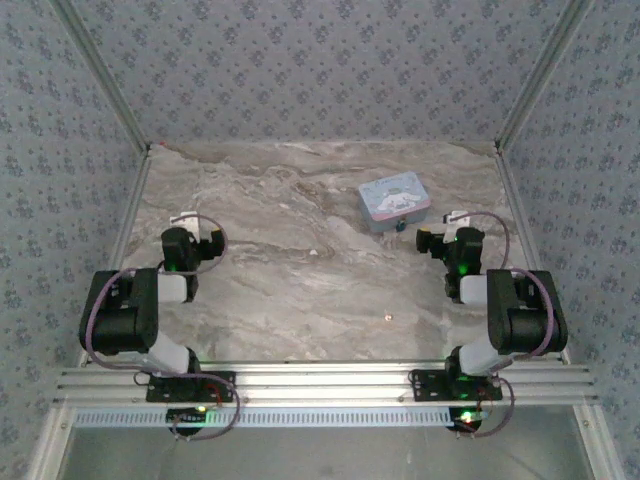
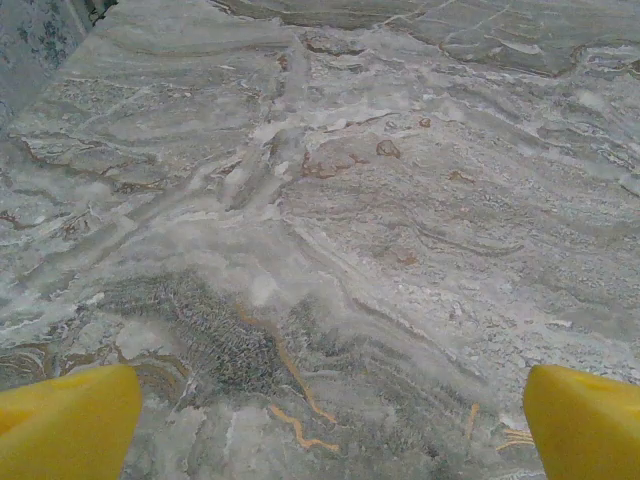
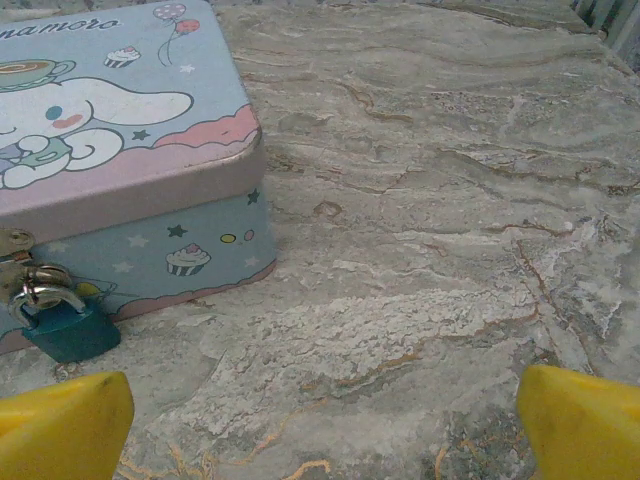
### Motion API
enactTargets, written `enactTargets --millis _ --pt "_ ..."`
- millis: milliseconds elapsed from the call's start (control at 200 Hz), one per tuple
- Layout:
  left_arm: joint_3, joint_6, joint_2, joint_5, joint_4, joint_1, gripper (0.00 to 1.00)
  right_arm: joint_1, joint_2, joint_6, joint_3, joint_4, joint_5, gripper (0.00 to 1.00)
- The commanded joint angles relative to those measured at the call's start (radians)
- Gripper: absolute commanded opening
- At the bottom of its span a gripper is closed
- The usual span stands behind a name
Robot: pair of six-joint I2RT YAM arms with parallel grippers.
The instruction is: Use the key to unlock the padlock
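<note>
Toward the table's (image 2: 400, 200) far right corner, the padlock (image 3: 65, 325) hangs on the tin's (image 3: 150, 200) front wall, shackle up. I read it as left of my right gripper (image 3: 320, 425), the nearer one. The jaws of both it and the left gripper (image 2: 320, 425) are spread and empty.

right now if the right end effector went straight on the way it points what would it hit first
Likely the bare table, just beside the tin and padlock; depth is hard to judge.
</note>
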Motion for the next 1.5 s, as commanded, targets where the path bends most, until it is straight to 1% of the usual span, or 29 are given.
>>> enactTargets --millis 0,645,1154,1274,1429,1494 --pt "0.023 0.001 0.000 0.012 0.026 -0.004 0.98 0.003 0.006 -0.004 0.022 0.000 0.002 1.00" --pt "0.023 0.000 0.000 0.011 0.026 -0.005 0.98 0.005 0.005 -0.005 0.022 0.000 0.008 1.00" --pt "0.021 -0.001 -0.004 0.006 0.026 -0.004 0.98 -0.006 0.003 0.003 0.015 0.007 -0.012 1.00" --pt "0.022 -0.009 -0.094 -0.019 -0.046 -0.004 0.98 -0.006 -0.063 0.002 0.009 -0.035 -0.007 1.00" --pt "0.025 -0.023 -0.273 -0.063 -0.170 -0.015 0.98 -0.006 -0.214 0.018 0.017 -0.176 0.027 1.00" --pt "0.057 -0.048 -0.345 -0.075 -0.262 -0.022 0.98 -0.006 -0.273 0.037 0.031 -0.252 0.035 1.00"
